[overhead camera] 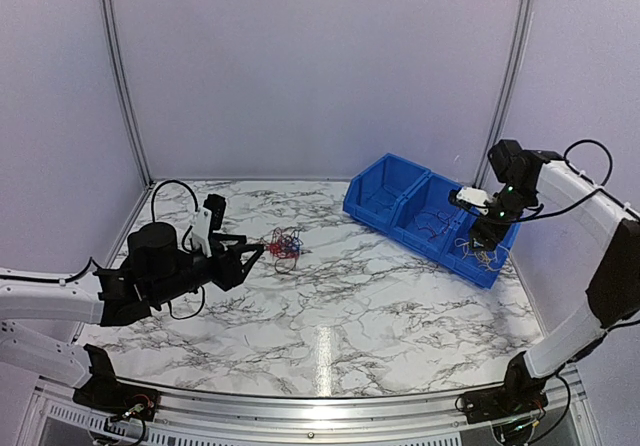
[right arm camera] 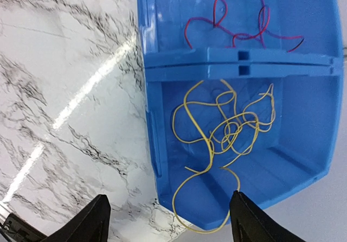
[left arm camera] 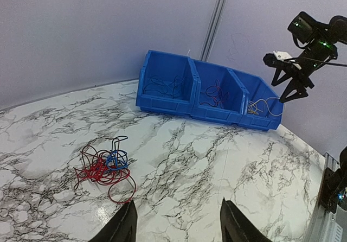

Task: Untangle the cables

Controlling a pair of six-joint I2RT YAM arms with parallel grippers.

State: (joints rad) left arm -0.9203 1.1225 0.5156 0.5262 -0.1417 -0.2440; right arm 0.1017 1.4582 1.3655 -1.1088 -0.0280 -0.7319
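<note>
Right wrist view: the blue bin lies below me. Its end compartment holds loose yellow wires, one loop spilling over the rim; the next compartment holds red wires. The left wrist view shows dark wires in the third. My right end effector hangs spread wide over the yellow compartment, grasping nothing. My left end effector is parted and empty, near the tangled cables, which lie on the surface, well apart from the bin.
</note>
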